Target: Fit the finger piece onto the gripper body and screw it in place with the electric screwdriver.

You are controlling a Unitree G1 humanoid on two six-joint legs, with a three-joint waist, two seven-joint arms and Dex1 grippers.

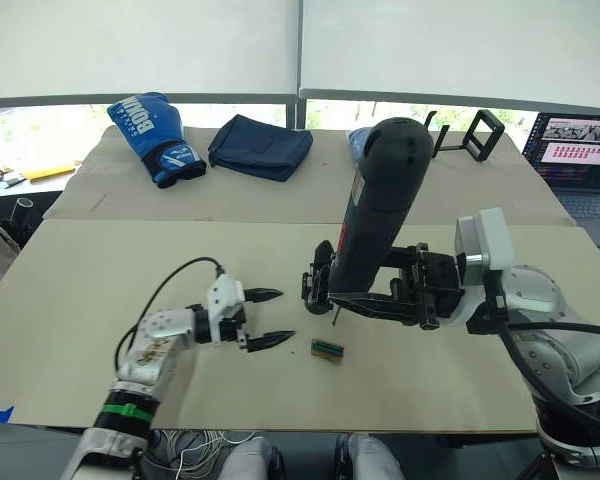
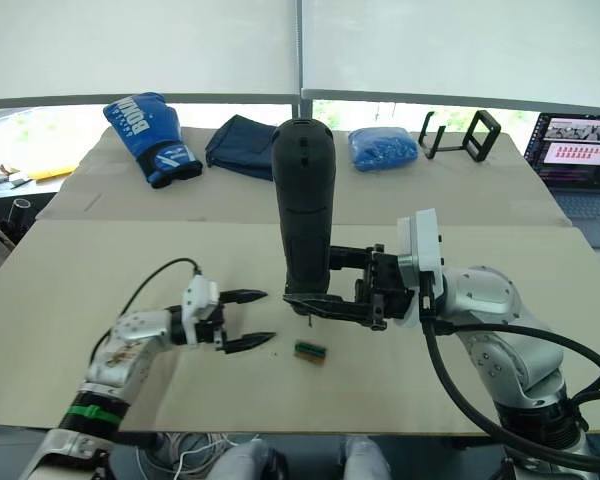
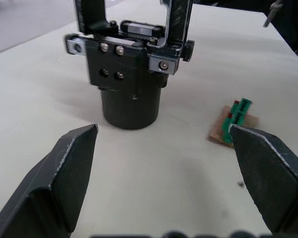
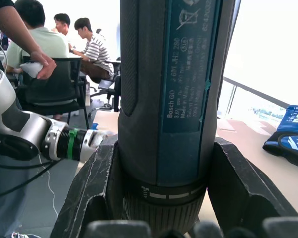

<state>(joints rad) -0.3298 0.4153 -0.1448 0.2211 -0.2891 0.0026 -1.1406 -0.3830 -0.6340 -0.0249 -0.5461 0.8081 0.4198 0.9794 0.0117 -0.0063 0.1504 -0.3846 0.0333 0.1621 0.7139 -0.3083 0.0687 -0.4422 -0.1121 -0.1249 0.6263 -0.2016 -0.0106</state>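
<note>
My right gripper (image 1: 365, 292) is shut on the electric screwdriver (image 1: 380, 200), a thick black cylinder held upright and slightly tilted, its thin bit (image 1: 333, 316) pointing down well above the table. The gripper body (image 3: 131, 74), a black drum with a bracket frame, stands on the table and is partly hidden behind the screwdriver's lower end (image 1: 316, 282). My left gripper (image 1: 267, 318) is open just to the left of it, low over the table, with nothing between its fingers (image 3: 64, 168). I cannot make out the finger piece as a separate part.
A small green-and-brown block (image 1: 327, 349) lies in front of the gripper body. On the far table lie a blue boxing glove (image 1: 152, 137), a navy cloth (image 1: 260, 145), a blue bag (image 2: 382, 147) and black stands (image 1: 480, 132). A laptop (image 1: 580, 150) sits far right.
</note>
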